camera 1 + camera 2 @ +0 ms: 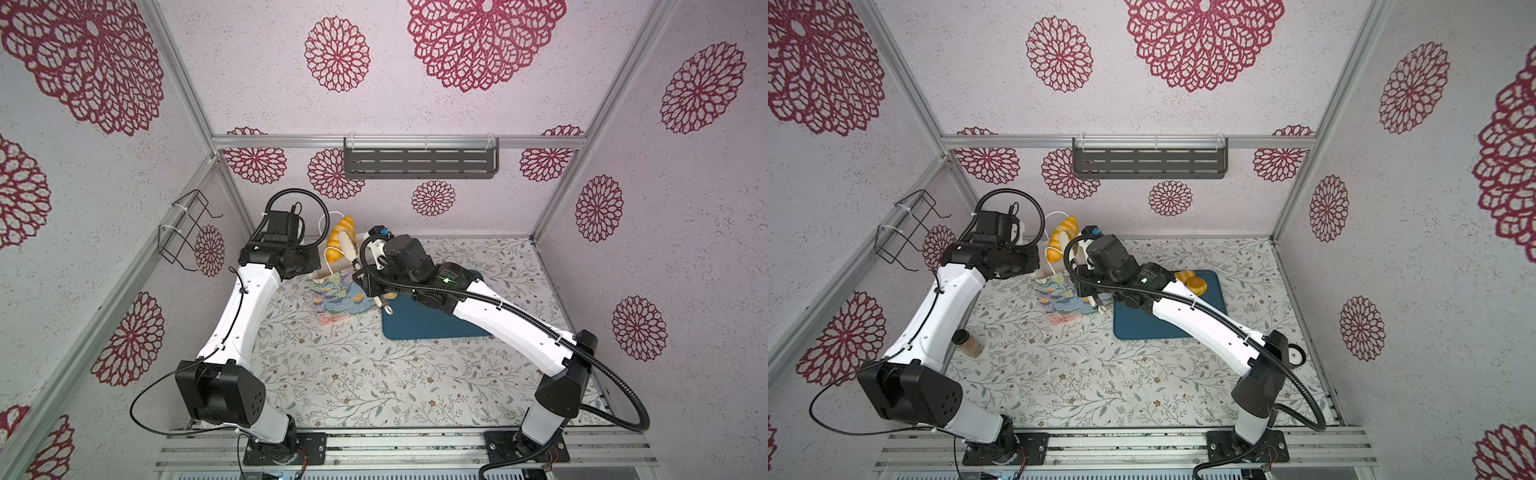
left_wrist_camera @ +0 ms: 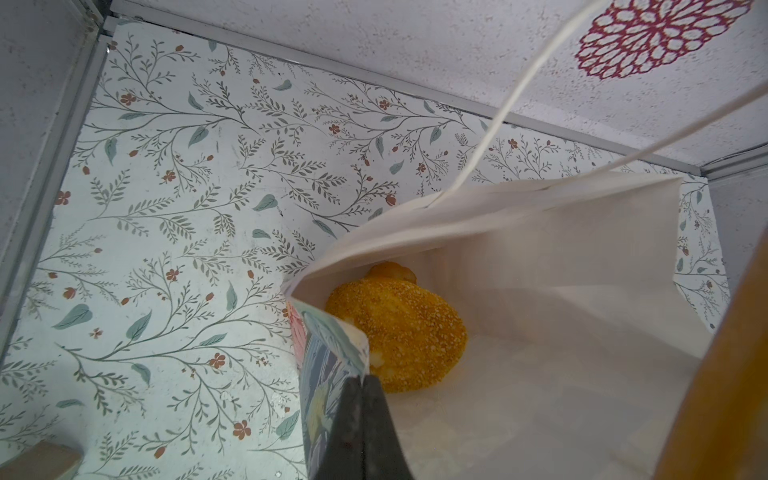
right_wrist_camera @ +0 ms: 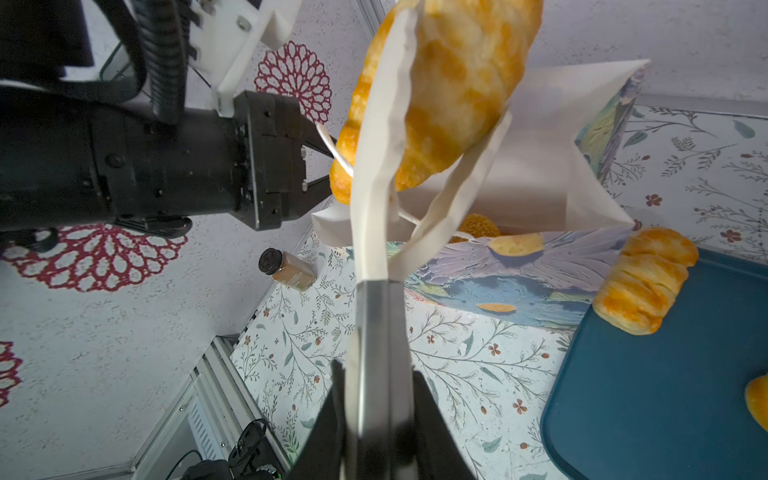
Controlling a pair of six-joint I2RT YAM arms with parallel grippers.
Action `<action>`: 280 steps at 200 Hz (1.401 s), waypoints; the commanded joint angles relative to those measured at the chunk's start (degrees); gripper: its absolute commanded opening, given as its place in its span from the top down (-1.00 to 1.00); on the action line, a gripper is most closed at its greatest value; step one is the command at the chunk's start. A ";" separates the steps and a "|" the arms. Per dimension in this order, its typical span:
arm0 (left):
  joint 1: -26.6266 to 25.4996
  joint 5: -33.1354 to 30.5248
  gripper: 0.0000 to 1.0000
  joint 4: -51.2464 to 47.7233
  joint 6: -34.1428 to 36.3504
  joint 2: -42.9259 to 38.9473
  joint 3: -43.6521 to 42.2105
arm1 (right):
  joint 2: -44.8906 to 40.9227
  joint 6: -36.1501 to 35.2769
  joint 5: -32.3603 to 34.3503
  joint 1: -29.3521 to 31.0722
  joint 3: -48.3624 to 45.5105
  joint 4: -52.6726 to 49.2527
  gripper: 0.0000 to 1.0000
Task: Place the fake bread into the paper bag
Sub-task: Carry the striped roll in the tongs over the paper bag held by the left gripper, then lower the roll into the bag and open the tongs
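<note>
Your glossy golden-yellow striped toy croissant (image 3: 453, 95) hangs clamped between the tips of the cream-coloured plastic tongs (image 3: 376, 208), above the open top of the flower-printed paper gift bag (image 1: 340, 301). Your right gripper (image 3: 376, 374) is closed tight on the tongs' handles, squeezing them together. Your left gripper (image 2: 362, 384) is pinched closed on the bag's rim at a corner.

Inside the bag, on its white floor, a round seeded orange-yellow toy bun (image 2: 399, 332) lies with a second golden toy bread (image 2: 388, 270) partly hidden behind it.

The bag stands on the leaf-printed tabletop (image 1: 353, 382) near the back wall, just beside the flat teal tray (image 1: 1142, 324). A striped golden toy roll (image 1: 1183, 275) and a smooth round golden toy bun (image 1: 1197, 286) lie near one another at the tray's far edge. A small brown spice jar with a black cap (image 1: 969, 343) sits by your left arm, well apart from the bag.
</note>
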 commanded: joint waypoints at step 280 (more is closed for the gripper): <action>-0.83 0.67 1.00 -0.81 0.47 -1.43 -1.32 | -3.74 1.16 3.81 0.25 -6.03 4.37 0.60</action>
